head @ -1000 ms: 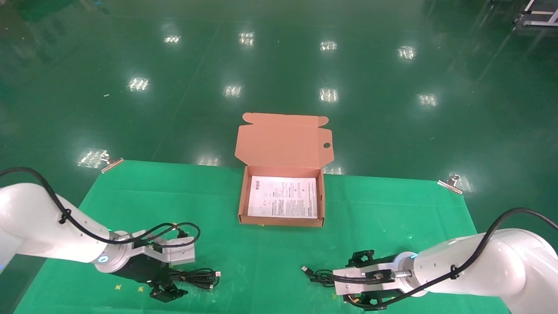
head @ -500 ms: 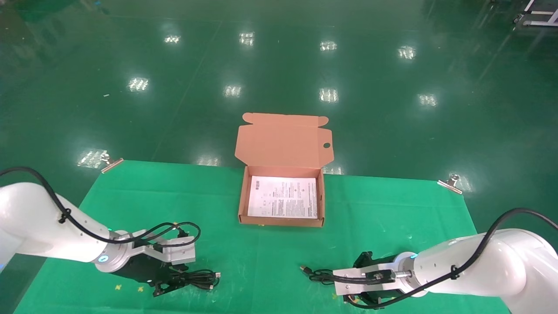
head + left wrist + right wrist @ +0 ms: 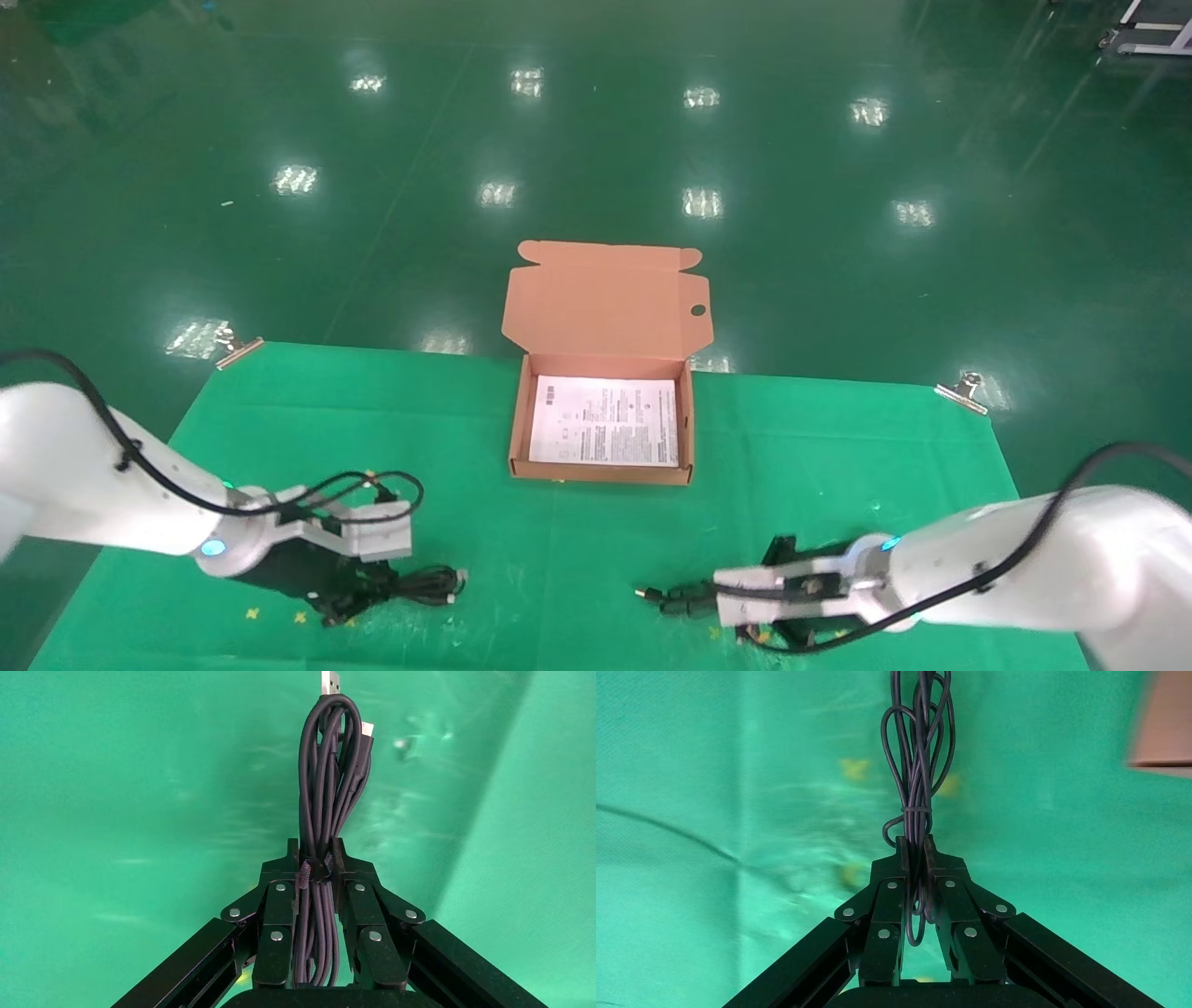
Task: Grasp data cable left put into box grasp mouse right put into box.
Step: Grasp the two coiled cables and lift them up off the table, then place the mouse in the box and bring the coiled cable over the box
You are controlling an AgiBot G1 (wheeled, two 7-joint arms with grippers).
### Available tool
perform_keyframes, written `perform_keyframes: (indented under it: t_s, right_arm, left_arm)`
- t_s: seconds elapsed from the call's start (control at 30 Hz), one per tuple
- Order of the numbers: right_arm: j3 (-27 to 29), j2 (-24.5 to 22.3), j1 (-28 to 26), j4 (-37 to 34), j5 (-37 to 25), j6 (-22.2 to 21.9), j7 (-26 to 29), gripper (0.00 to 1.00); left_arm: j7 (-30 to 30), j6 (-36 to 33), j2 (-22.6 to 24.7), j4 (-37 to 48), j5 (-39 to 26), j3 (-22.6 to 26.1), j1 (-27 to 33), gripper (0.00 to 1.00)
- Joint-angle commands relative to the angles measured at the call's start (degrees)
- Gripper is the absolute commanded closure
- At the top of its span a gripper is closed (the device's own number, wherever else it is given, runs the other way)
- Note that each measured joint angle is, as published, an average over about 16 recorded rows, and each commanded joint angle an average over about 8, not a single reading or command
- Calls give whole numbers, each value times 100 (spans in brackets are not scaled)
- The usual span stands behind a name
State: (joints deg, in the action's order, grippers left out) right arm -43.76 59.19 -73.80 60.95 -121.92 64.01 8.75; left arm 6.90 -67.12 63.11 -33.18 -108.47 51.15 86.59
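Observation:
The data cable (image 3: 330, 776), a black looped bundle with silver plugs, is pinched in my left gripper (image 3: 316, 857), which is shut on it near its tie. In the head view the left gripper (image 3: 349, 606) sits low at the table's front left, with the data cable (image 3: 428, 585) sticking out to the right. My right gripper (image 3: 914, 846) is shut on a thin black looped cord (image 3: 919, 755). In the head view the right gripper (image 3: 698, 604) is at the front right, with the cord (image 3: 666, 596) at its tip. The mouse body is hidden. The open box (image 3: 510, 438) stands mid-table.
The box lid (image 3: 605, 298) stands upright behind it and a white printed sheet (image 3: 605, 421) lines its bottom. Green cloth (image 3: 819, 447) covers the table, held by metal clips (image 3: 964, 391) at the far corners. A blurred box corner (image 3: 1165, 720) shows in the right wrist view.
Both grippers have closed on their cables. The left gripper has shifted slightly left with the bundle. The right arm is moving, and its cord end has shifted a little toward the front.

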Motion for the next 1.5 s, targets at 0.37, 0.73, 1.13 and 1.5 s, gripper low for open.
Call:
perform_keyframes:
  t_s: [0.37,0.73,1.13,1.5]
  right_arm:
    - [815,-952,-586,958,433,-120,640,100]
    - [1232,-225,-1643,728,699,-859,593,100]
    - [1328,858,-2487,-644,1177,-1495,-268,100]
    - [1279,1130,-2512,-897,1236,-1561,-421,100]
  left_arm:
    - [333,104,-475,-1406,-315,-102,605,100]
    - [708,1002,-184,-2126,-927,-223,1080,100]
    - [662,1730,319,-1619,-1301,-313,1616,100]
    - [739,1726,273,-1551,-1502,-259,1626,100]
